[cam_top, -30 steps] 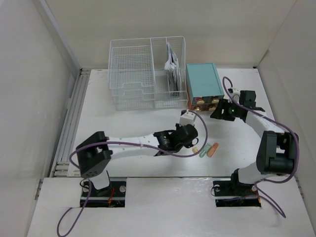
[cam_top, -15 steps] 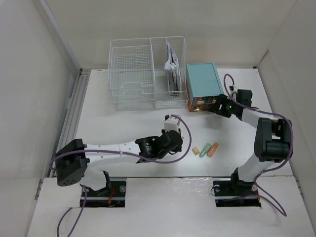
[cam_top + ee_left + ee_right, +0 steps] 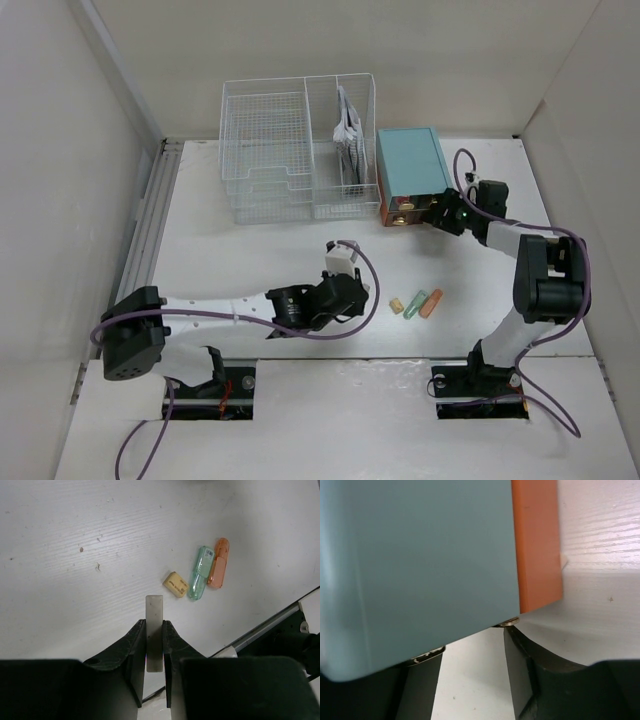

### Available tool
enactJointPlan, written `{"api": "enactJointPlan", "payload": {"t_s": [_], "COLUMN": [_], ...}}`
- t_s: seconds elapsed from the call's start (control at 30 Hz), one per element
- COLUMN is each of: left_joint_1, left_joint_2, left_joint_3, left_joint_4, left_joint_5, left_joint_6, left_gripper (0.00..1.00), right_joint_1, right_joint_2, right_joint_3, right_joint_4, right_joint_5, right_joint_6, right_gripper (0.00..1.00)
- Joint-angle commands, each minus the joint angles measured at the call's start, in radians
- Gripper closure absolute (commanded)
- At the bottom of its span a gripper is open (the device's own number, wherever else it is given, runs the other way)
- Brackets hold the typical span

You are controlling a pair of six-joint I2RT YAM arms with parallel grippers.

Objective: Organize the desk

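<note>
The white desk (image 3: 250, 240) holds a tan eraser (image 3: 175, 584), a green capsule-shaped piece (image 3: 200, 573) and an orange one (image 3: 218, 570), lying together near the front edge (image 3: 413, 303). My left gripper (image 3: 154, 625) is shut on a flat white strip (image 3: 154, 607) and hovers left of them (image 3: 350, 298). My right gripper (image 3: 445, 213) is at the front of the teal drawer box (image 3: 410, 165). In the right wrist view its jaws (image 3: 472, 640) stand apart below the box (image 3: 420, 555), the fingertips at brass knobs beside the orange drawer front (image 3: 537, 545).
A white wire-mesh rack (image 3: 290, 150) with a draped grey-white cloth in its right section stands at the back, left of the teal box. A metal rail (image 3: 145, 240) runs along the desk's left edge. Walls close in both sides.
My left arm has drawn back to the left and nearer with the white strip, away from the three small pieces. My right gripper has moved in to the drawer box's front.
</note>
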Motion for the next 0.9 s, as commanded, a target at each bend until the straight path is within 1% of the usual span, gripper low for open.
{"api": "enactJointPlan", "payload": {"t_s": [0.0,0.07,0.13,0.2,0.3,0.33,0.4,0.6,0.87], "left_joint_1": [-0.015,-0.015,-0.024,-0.024,-0.033,-0.033,-0.044,-0.044,-0.053], "left_joint_2": [-0.035,-0.035,-0.035,-0.035,-0.035,-0.035,-0.035,-0.035,-0.035], "left_joint_3": [-0.009,-0.009,-0.009,0.001,0.011,0.011,0.02,0.02,0.03], "left_joint_4": [0.044,0.044,0.044,0.053,0.053,0.053,0.053,0.044,0.025], "left_joint_5": [-0.015,-0.015,-0.024,-0.024,-0.024,-0.033,-0.033,-0.043,-0.053], "left_joint_6": [-0.023,-0.023,-0.023,-0.023,-0.023,-0.023,-0.023,-0.023,-0.023], "left_gripper": [1.0,1.0,1.0,1.0,1.0,1.0,1.0,1.0,1.0], "right_joint_1": [0.011,0.02,0.02,0.02,0.02,0.02,0.02,-0.006,-0.033], "right_joint_2": [0.03,0.03,0.03,0.03,0.03,0.03,0.03,-0.002,0.008], "right_joint_3": [0.006,-0.003,-0.004,-0.004,-0.013,-0.022,-0.036,-0.057,-0.057], "right_joint_4": [0.103,0.112,0.112,0.112,0.112,0.112,0.112,0.087,0.087], "right_joint_5": [0.072,0.084,0.096,0.105,0.105,0.105,0.105,0.07,0.07], "right_joint_6": [0.047,0.048,0.048,0.058,0.067,0.077,0.077,0.087,0.129], "right_gripper": [0.45,0.5,0.5,0.53,0.53,0.52,0.42,0.42,0.42]}}
